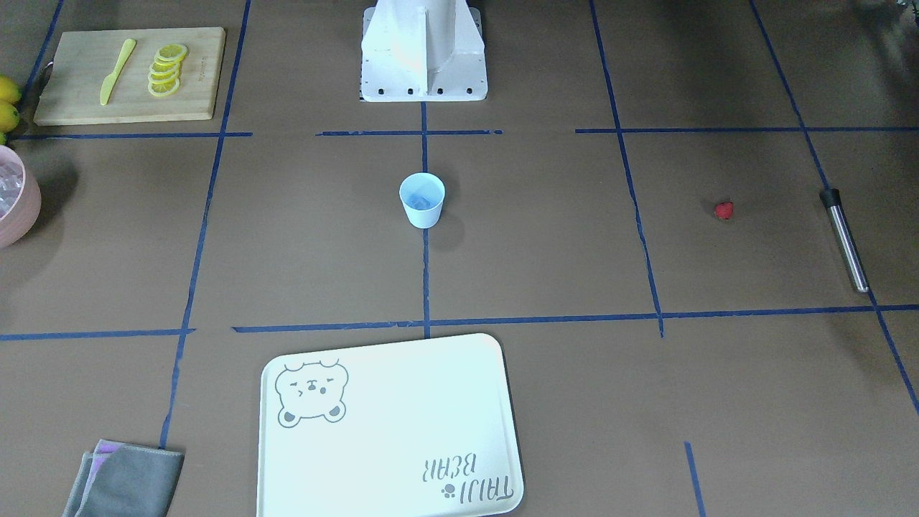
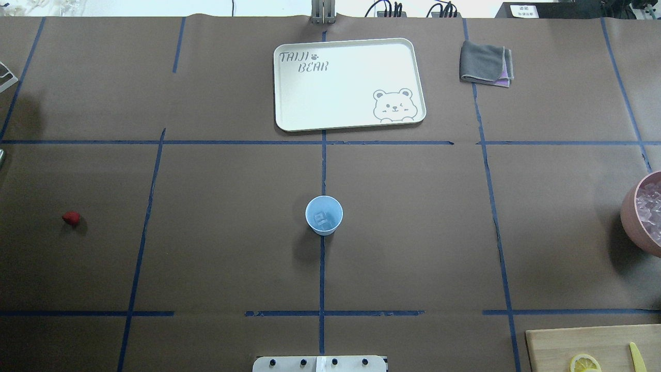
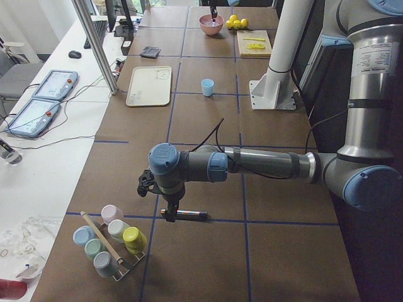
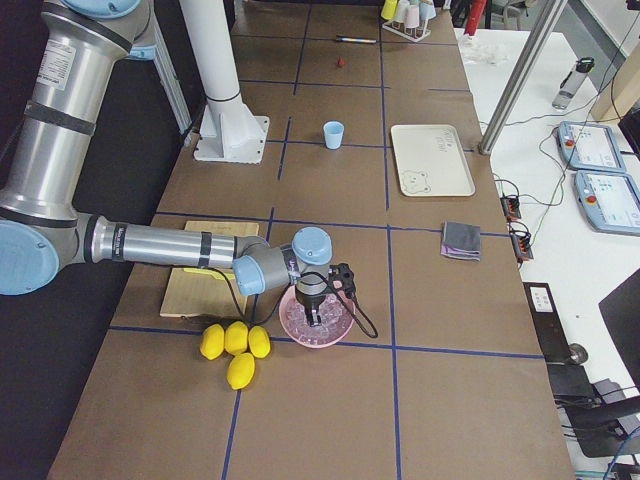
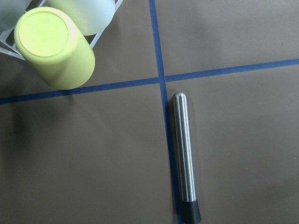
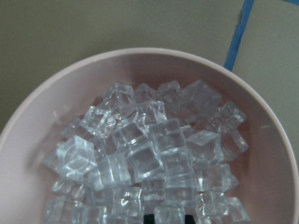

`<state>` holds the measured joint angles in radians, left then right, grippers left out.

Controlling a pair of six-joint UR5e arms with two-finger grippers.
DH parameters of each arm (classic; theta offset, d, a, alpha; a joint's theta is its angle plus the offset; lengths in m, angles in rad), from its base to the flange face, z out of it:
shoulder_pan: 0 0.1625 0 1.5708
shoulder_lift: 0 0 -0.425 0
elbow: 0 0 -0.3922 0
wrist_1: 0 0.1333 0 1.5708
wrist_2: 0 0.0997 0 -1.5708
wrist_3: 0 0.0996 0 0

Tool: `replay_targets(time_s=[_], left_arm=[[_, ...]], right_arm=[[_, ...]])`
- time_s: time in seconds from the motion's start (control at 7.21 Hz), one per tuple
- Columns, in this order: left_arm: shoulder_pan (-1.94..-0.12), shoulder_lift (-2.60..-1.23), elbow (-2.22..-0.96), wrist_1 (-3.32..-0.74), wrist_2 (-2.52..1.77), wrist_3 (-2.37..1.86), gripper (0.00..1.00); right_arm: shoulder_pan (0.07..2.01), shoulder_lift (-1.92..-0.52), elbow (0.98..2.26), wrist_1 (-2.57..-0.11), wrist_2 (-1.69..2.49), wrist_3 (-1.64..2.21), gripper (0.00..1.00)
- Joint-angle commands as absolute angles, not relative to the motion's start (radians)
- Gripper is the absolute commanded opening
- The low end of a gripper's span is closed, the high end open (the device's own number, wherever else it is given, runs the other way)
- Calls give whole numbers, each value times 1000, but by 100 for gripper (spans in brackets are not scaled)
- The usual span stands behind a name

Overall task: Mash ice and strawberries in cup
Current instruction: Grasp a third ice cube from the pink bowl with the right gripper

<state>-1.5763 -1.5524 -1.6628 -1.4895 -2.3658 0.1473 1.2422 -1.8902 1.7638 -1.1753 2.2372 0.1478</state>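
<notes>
Table point(image 2: 413, 232): brown cover w/ a blue tape grid. You've got the left arm point(image 3: 264, 165) stretched out toward the table's left end and the right arm point(image 4: 160, 245) low toward the right end.

Tray point(image 2: 351, 88), cream w/ a bear print, lies at the far edge from the robot, nothing on it. Cutting board point(image 1: 72, 79) sits at the robot's right near corner w/ a row of lemon slices point(image 1: 167, 70) and a yellow knife point(image 1: 117, 70). Whole lemons point(image 4: 235, 345) lie just beside the pink bowl point(image 2: 631, 212). That bowl is heaped w/ ice point(image 6: 149, 158).

The right gripper point(image 4: 318, 310) hangs right at the heap. It stands only a little open.

Grey cloth point(image 2: 485, 64) is folded, beside the tray. Steel rod point(image 5: 184, 158) w/ a black end cap lies flat along a tape line, near a rack of upturned cups point(image 3: 110, 242). The left gripper point(image 3: 170, 214) hangs well above the rod. Width: can't tell, side cam only.

Cup point(image 2: 324, 215): upright at table ctr on the middle tape line, a clear cube or so inside. Strawberry point(image 2: 71, 218) lies on the bare table, well apart from the cup, on the robot's left, nearer the rod.
</notes>
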Motion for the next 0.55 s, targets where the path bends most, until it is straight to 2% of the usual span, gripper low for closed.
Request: replay_targets(time_s=[0.0, 0.42], left_arm=[[-1577, -1552, -1664, -1489, -2367, 147, 100], [-1575, -1554, -1667, -1489, -2367, 155, 100]], right_arm=[[1281, -1850, 1811, -1186, 2247, 167, 2], [1217, -1692, 1859, -1252, 2278, 398, 0]])
